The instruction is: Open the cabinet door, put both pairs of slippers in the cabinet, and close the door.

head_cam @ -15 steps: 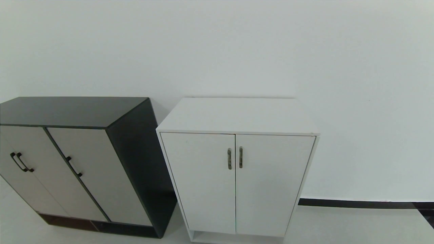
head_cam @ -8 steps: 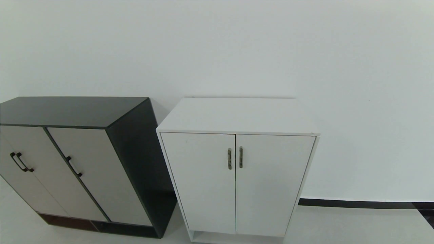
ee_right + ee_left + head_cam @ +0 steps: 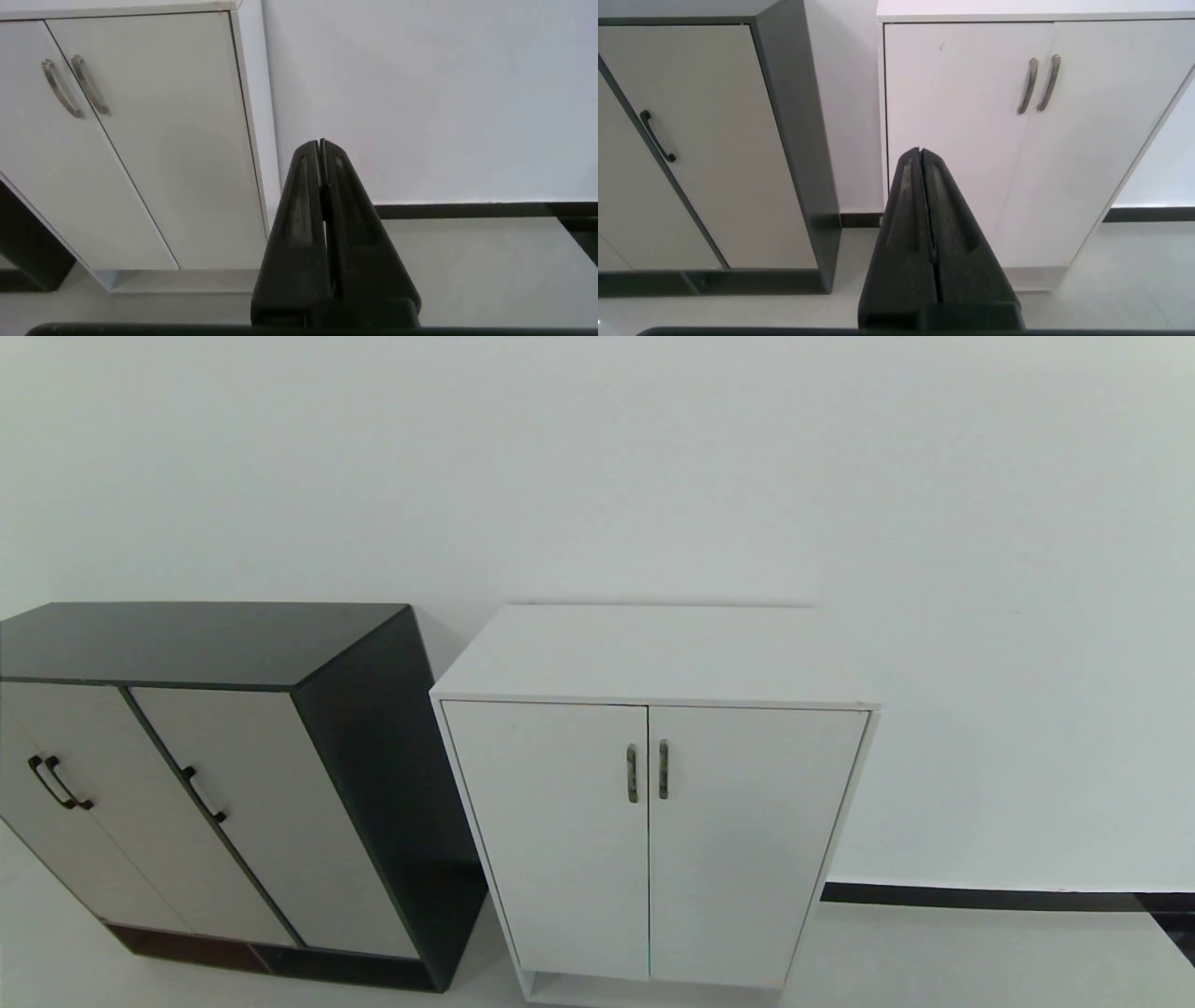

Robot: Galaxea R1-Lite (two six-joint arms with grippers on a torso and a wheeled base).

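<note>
On the floor ahead, the white cabinet has two handles side by side, so you may hook both, or bump one w/ a closed gripper. Left gripper & right gripper are pressed together. Cabinet doors are shut, well apart from both.
</note>
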